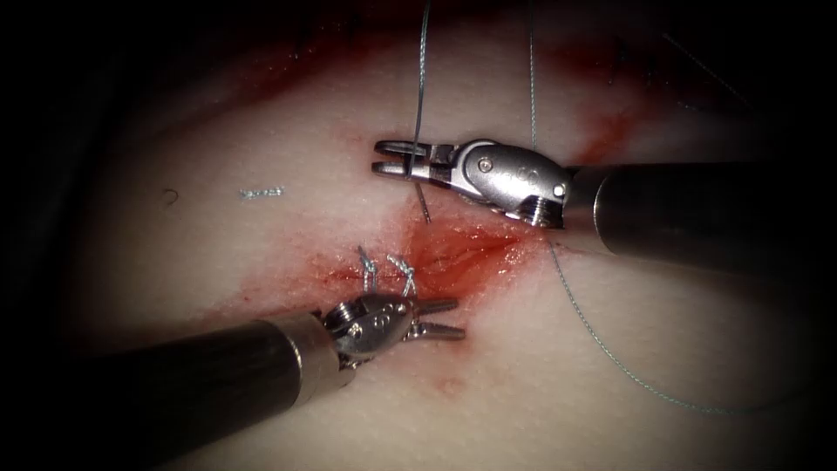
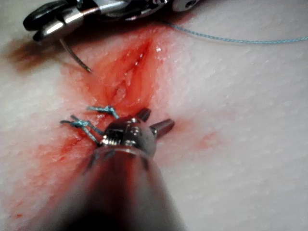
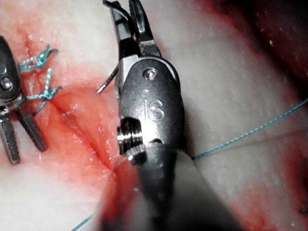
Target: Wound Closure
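The right hand (image 1: 384,159) comes in from the right and hovers just far of the cut (image 1: 453,253) in the tissue (image 1: 261,244). Its two jaws are parted, with the curved needle (image 1: 424,206) lying between them. The needle's free end hangs down toward the open part of the cut, and whether the tip touches the tissue cannot be told. In the right wrist view the needle (image 3: 109,82) curls out on both sides of the parted jaws, clear of the surface.

The left hand (image 1: 449,318) lies at the near side of the cut with its jaws spread apart and holding nothing. Just beside it, on the left part of the cut, sit two knotted stitches (image 1: 388,272) with short cut ends standing up.

The thread (image 1: 610,353) runs from far, passes by the right hand and trails away across the tissue on the right and near side. Red fluid (image 1: 488,262) stains the tissue around the cut.
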`<state>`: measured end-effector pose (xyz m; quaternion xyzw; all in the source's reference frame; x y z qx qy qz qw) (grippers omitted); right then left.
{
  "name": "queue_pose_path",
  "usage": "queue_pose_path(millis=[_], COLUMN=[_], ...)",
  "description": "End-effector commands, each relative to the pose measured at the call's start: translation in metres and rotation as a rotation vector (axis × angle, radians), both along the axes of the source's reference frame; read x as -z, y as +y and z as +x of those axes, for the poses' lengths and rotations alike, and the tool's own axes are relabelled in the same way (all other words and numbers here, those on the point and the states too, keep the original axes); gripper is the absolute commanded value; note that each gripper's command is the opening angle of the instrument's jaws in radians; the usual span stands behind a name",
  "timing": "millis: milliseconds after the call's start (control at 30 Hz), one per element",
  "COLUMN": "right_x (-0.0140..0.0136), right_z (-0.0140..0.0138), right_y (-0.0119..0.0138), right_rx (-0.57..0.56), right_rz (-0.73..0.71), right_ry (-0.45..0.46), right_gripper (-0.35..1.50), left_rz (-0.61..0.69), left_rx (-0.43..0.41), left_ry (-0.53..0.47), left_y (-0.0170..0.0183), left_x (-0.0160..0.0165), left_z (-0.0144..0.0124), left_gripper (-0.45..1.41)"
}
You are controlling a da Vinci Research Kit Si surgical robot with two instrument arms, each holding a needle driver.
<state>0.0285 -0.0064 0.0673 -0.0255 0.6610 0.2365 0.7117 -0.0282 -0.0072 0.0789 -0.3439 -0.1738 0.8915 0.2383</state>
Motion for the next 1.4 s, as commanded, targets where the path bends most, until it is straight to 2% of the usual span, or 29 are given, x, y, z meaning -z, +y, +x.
queue_pose_path(millis=[33, 167, 233, 400, 733, 1033, 1400], right_x=[-0.0004, -0.0005, -0.0006, -0.0011, -0.0008, -0.0001, 0.0002], right_z=[0.0008, 0.0009, 0.001, 0.0013, 0.0013, 0.0004, -0.0013], right_y=[0.0003, 0.0004, 0.0001, -0.0013, -0.004, -0.0086, -0.0122], right_rx=[-0.019, -0.031, -0.028, -0.002, 0.046, 0.144, 0.203], right_rz=[0.001, 0.096, 0.244, 0.386, 0.666, 0.829, 1.046], right_ry=[-0.009, 0.013, 0.029, -0.019, -0.044, -0.008, 0.013], right_gripper=[-0.35, -0.35, -0.35, -0.35, -0.35, -0.35, -0.35], left_rz=[0.001, 0.001, 0.001, 0.001, 0.002, 0.005, -0.008], left_rx=[-0.001, -0.001, 0.0, -0.001, -0.002, -0.005, -0.027], left_ry=[-0.002, -0.002, -0.002, -0.002, -0.003, -0.006, -0.013], left_y=[-0.0004, -0.0004, -0.0004, -0.0004, -0.0004, -0.0002, 0.0003], left_x=[-0.0007, -0.0007, -0.0007, -0.0007, -0.0006, -0.0004, 0.0002], left_z=[-0.0006, -0.0006, -0.0006, -0.0006, -0.0005, -0.0002, -0.0001], left_gripper=[0.41, 0.41, 0.41, 0.41, 0.41, 0.42, 0.44])
